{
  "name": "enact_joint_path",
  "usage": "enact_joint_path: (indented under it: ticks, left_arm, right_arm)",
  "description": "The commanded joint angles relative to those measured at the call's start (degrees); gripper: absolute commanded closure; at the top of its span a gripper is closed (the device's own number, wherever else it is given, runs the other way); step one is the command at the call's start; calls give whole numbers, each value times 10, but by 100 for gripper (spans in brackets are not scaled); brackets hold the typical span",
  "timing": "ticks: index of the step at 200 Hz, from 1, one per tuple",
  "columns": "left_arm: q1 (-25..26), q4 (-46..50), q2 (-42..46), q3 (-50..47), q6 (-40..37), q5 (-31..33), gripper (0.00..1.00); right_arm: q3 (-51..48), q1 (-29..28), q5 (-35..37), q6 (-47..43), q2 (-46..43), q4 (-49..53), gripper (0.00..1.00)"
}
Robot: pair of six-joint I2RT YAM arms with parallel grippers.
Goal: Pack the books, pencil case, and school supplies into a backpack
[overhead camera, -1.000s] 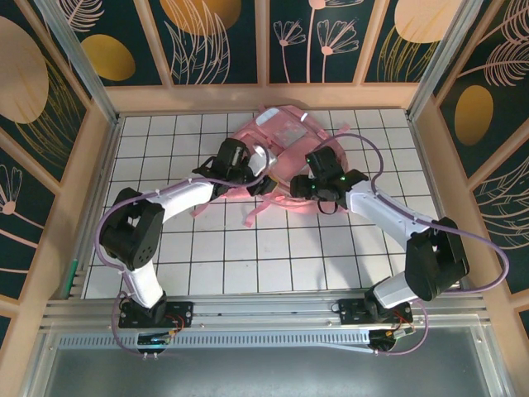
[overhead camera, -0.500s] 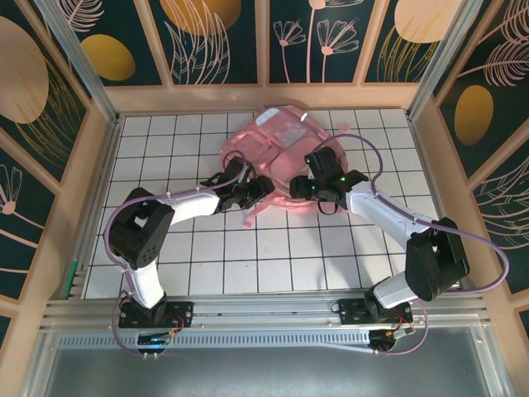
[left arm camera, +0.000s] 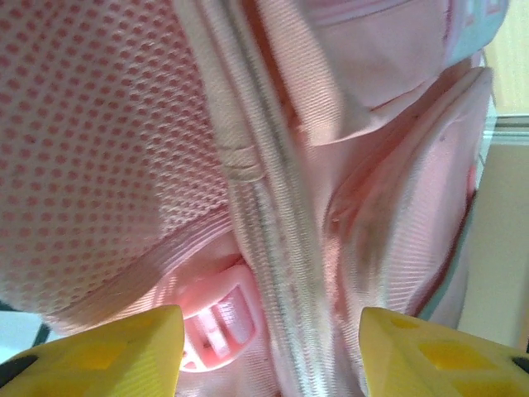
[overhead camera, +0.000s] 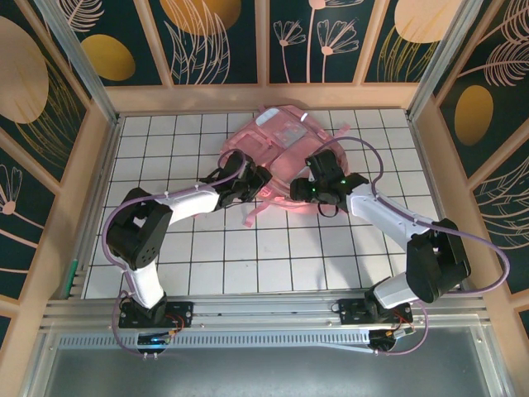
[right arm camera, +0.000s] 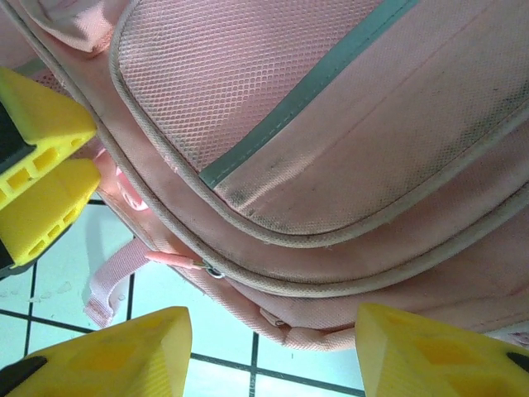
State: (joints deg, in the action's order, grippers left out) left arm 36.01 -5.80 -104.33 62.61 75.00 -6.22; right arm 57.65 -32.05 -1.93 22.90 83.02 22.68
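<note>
The pink backpack (overhead camera: pixel 281 149) lies at the back middle of the tiled table. My left gripper (overhead camera: pixel 258 182) is pressed against its near left side and stands open; a webbing strap (left arm camera: pixel 264 207) and a pink plastic buckle (left arm camera: pixel 219 318) lie between its yellow fingers (left arm camera: pixel 99 351). My right gripper (overhead camera: pixel 302 188) is open at the backpack's near right edge, its fingers (right arm camera: pixel 438 351) either side of the bottom seam (right arm camera: pixel 331 335). A zipper pull (right arm camera: pixel 178 260) pokes out just left of that seam. The left gripper's fingers (right arm camera: pixel 41 165) are close by. The navy booklet, peach pouch, packet and green pen are out of view.
A loose pink strap (overhead camera: pixel 252 217) trails from the backpack onto the white tiles (overhead camera: pixel 248 256) and lies between the two grippers as the strap end (right arm camera: pixel 103 289). Wooden walls (overhead camera: pixel 99 165) close in the table on three sides.
The left arm has dropped lower and reached in toward the backpack's near left side. The right arm has barely moved.
</note>
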Motion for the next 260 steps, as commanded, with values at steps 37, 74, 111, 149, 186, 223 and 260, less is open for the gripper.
enact_joint_path:
  ticks: [37, 74, 111, 149, 186, 223, 260]
  left_arm:
    - [-1, 54, -24, 48, 58, 66, 51]
    - [0, 30, -64, 58, 73, 66, 62]
    - [0, 45, -74, 90, 53, 79, 92]
    - [-1, 28, -36, 75, 58, 49, 100]
    - [-1, 22, 33, 41, 65, 54, 100]
    - [4, -19, 39, 21, 104, -3, 100]
    - [11, -61, 48, 1, 140, -23, 100]
  right_arm:
    - [-1, -25, 16, 21, 5, -20, 46]
    - [13, -56, 60, 122, 9, 8, 43]
    - [39, -107, 180, 262, 41, 51, 43]
    - [65, -117, 176, 285, 90, 45, 43]
    - [88, -121, 222, 247, 111, 64, 42]
    - [120, -128, 172, 138, 114, 60, 43]
    - [125, -154, 226, 235, 98, 134, 42]
